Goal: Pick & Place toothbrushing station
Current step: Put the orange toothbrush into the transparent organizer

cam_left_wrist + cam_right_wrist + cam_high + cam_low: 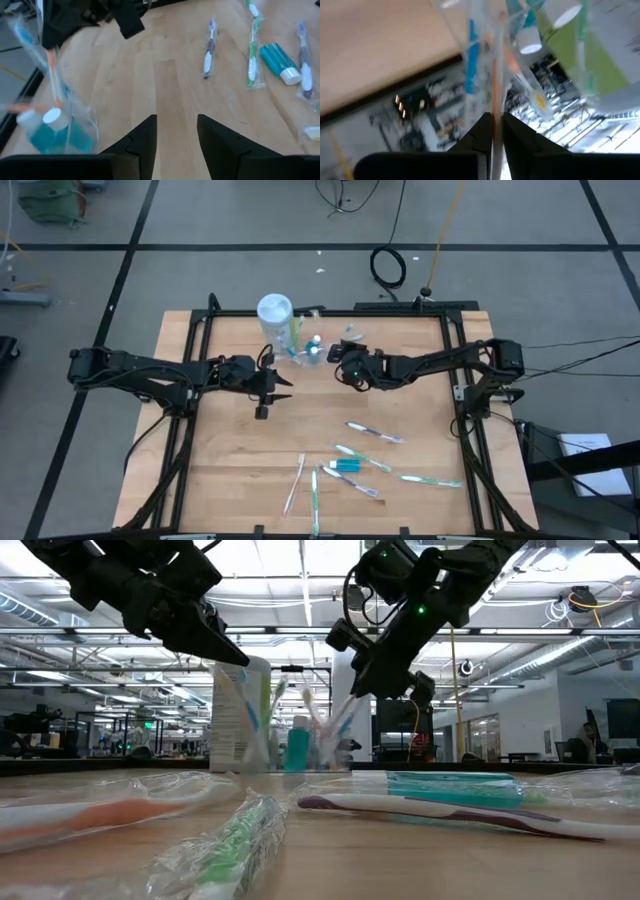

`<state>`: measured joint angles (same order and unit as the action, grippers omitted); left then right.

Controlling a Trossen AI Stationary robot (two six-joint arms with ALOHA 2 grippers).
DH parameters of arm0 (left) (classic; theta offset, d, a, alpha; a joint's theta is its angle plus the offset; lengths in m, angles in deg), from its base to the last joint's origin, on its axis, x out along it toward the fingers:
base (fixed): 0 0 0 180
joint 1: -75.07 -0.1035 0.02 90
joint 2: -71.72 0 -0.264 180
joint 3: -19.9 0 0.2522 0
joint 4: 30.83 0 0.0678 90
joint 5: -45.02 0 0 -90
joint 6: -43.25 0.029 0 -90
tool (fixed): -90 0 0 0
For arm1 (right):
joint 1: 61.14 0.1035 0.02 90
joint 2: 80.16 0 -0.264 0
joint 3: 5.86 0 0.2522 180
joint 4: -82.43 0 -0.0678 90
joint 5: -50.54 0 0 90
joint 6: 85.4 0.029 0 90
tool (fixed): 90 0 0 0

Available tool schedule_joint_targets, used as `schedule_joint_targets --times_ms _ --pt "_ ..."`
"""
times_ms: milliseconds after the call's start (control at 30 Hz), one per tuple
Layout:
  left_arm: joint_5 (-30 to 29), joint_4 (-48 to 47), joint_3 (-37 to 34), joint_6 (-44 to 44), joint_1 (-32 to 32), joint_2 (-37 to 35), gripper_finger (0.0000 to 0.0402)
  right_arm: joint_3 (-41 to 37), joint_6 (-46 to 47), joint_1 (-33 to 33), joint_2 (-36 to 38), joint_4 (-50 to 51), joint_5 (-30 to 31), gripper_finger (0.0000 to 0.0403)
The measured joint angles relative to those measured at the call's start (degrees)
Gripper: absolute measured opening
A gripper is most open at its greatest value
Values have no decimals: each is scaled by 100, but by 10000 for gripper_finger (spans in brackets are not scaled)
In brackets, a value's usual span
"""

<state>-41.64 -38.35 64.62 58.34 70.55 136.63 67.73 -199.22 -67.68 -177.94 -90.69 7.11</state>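
Observation:
A clear holder [306,348] stands at the table's far middle, with toothbrushes and small blue tubes [47,132] upright in it. My right gripper [494,121] is just right of the holder, above the table, shut on a slim orange-and-white toothbrush [495,75]. My left gripper [176,127] hovers open left of the holder [272,385], nothing between its fingers. Several wrapped toothbrushes [375,432] and a blue tube [347,465] lie flat on the near half of the table. My right gripper pinches the orange-and-white toothbrush's shaft [494,111] between its two fingers. The brush runs on along the fingers' line, toward the holder and in among the brushes there. Whether its far end rests in the holder I cannot tell.
A tall white-and-green container [276,315] stands just far-left of the holder. Bare wood lies between the holder and the loose brushes. Black frame rails [465,395] run along the table's left, right and far sides.

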Motion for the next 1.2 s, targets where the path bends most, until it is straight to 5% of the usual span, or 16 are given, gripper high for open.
schedule_joint_targets --times_ms 233,533,800,1067,1200 --pt "-47 -2 0 221 0 1 145 0 240 -357 0 -65 -1452 61" --pt "-47 0 0 324 0 1 145 0 897 -792 0 -1416 -1856 107" --pt "-51 4 0 446 0 1 145 4 1956 -1028 0 -828 -3886 131" --pt "-51 4 0 448 0 0 145 -259 2620 -995 -4 -1235 -3889 133" --pt "-51 4 0 433 0 0 145 -360 3718 -883 0 -1939 -3777 134"
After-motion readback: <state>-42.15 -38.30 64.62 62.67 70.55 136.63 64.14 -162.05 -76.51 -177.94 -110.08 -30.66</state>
